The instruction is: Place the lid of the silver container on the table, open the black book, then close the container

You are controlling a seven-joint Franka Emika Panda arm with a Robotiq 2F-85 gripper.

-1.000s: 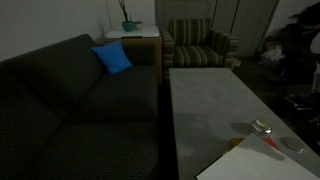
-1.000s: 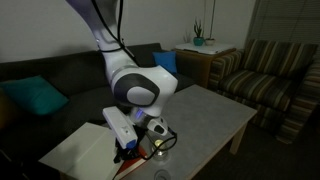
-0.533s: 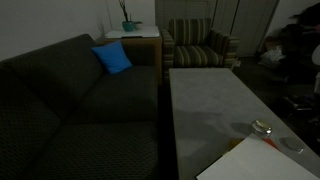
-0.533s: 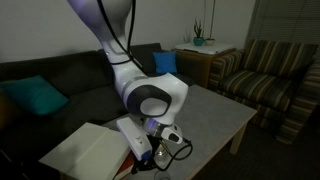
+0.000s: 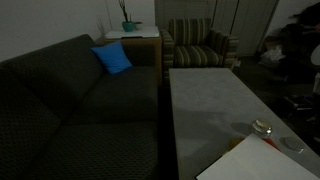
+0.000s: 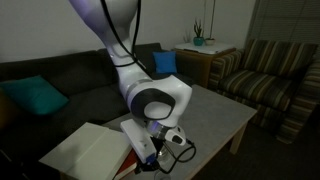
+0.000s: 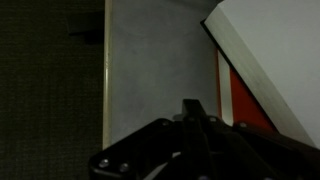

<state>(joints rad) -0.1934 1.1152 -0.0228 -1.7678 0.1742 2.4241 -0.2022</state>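
- On the table [image 5: 200, 100], the black book [image 5: 243, 160] lies open, pale pages up.
- The silver container [image 5: 262, 127] stands just past the book's corner; the lid [image 5: 292, 146] lies flat near it, apart.
- The gripper [image 7: 191, 108] is closed and empty, beside the book's edge. The lid is outside the wrist view, so its bearing is unconfirmed.

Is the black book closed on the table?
No, the black book lies open on the table, with its pale pages facing up.
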